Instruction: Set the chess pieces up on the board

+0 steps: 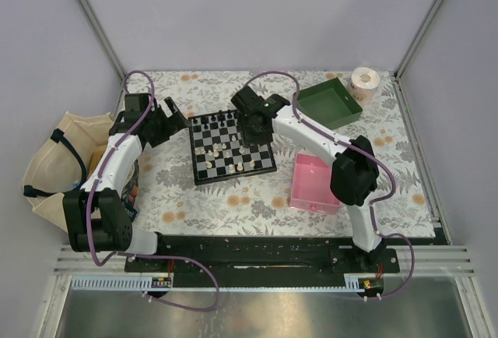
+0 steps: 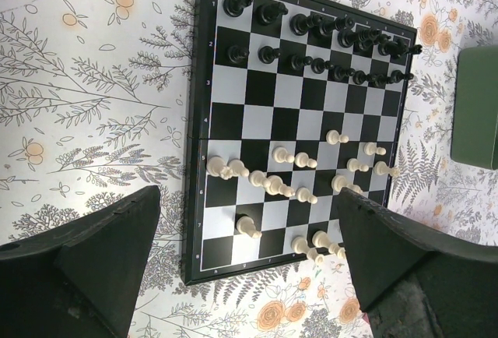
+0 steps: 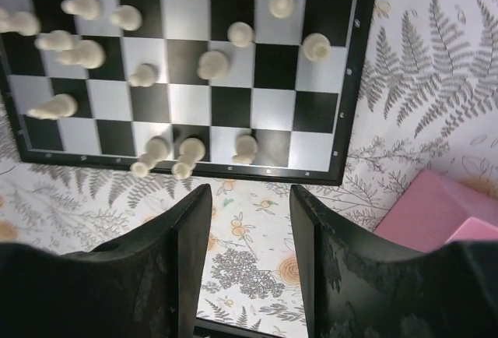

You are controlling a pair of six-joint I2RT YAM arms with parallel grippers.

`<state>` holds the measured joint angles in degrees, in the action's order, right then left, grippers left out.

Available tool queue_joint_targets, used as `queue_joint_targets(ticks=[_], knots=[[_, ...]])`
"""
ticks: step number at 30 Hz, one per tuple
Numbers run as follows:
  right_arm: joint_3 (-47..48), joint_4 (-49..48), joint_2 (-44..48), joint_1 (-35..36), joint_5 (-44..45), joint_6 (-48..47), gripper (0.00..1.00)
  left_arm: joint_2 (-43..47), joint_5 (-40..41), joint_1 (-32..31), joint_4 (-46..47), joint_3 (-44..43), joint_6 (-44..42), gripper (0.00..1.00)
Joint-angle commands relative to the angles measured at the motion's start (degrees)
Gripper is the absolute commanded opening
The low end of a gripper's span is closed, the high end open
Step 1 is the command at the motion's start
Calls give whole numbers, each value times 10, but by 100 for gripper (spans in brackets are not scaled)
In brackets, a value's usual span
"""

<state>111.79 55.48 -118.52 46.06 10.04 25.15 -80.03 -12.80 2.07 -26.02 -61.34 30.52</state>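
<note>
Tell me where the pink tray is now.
In the top view the pink tray sits right of centre, just beside the lower right corner of the chessboard, with the green tray farther back behind it.

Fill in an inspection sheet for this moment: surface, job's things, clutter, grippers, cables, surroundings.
Surface: table under a floral cloth.
Job's things: board near the middle. The black pieces stand in two rows at the far end. The white pieces are scattered over the near half, all upright.
Clutter: pink tray, green tray, paper roll, and a cloth bag beyond the left edge.
Grippers: left gripper is beside the board, fingers wide apart and empty. Right gripper is above the white end, fingers apart and empty.
Cables: purple cables loop along both arms.
Surroundings: pale walls with metal framing.
</note>
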Motion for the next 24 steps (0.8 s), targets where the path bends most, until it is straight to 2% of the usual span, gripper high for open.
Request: queue_joint_targets(ticks=[1, 10, 24], knots=[[-57, -40, 18, -11, 2, 88, 54, 3, -14, 2, 23, -1, 6, 99], [-59, -24, -20, -12, -14, 130, 53, 4, -15, 2, 23, 0, 6, 99], [-55, -20, -51, -12, -52, 139, 53, 3, -21, 2, 25, 1, 7, 99]])
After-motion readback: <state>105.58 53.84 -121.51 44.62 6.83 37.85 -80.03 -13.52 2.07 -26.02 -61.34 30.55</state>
